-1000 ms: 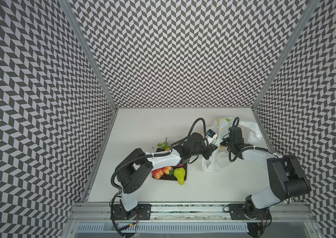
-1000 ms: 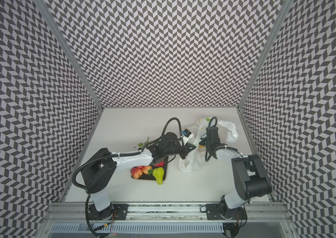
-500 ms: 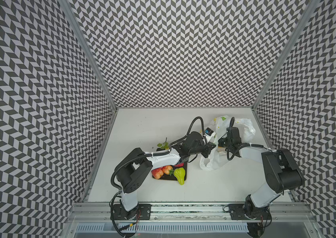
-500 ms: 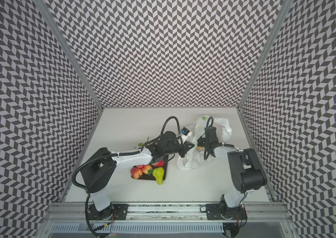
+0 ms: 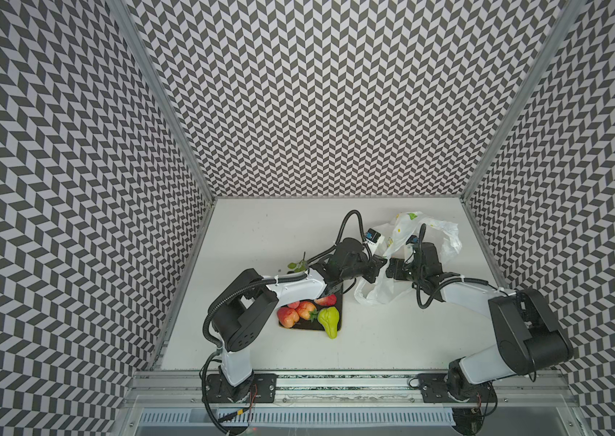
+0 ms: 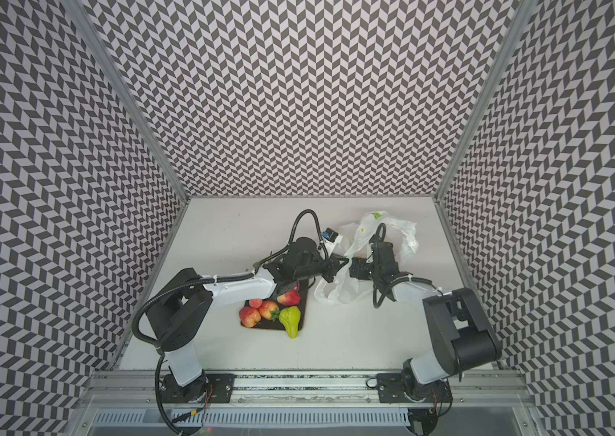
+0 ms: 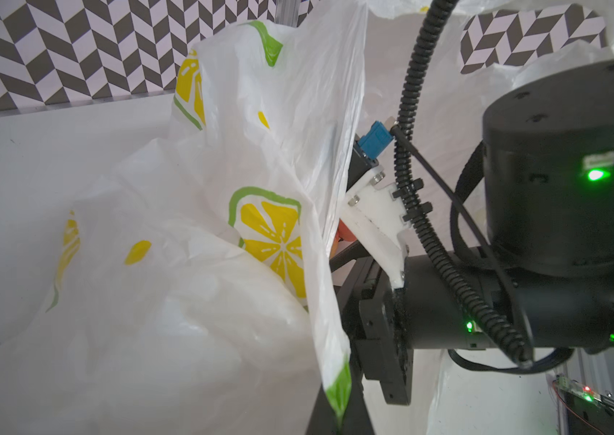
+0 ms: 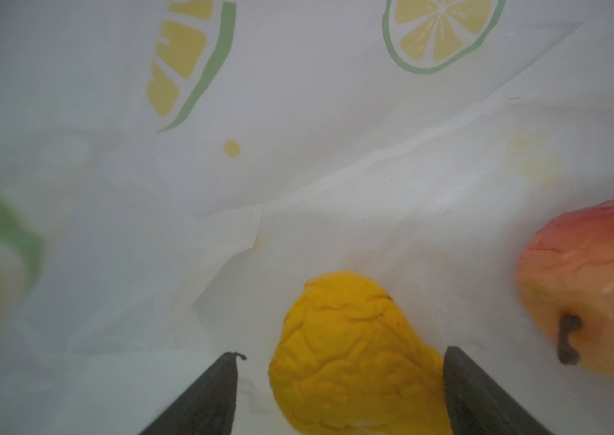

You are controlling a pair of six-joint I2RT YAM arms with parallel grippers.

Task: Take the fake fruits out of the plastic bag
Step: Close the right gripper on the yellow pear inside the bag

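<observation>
One yellow fruit (image 8: 352, 384) sits between your right pincer's (image 8: 342, 352) spread jaws; squeeze off-centre and it squirts away.

Top views look down; wrist views crowd bag (image 7: 185, 301).

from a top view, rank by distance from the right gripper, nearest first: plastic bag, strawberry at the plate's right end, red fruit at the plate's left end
1. plastic bag: the right gripper reaches into it.
2. strawberry: right end of the plate, on the side facing the bag.
3. red fruit: left end of the plate, farthest.
</observation>
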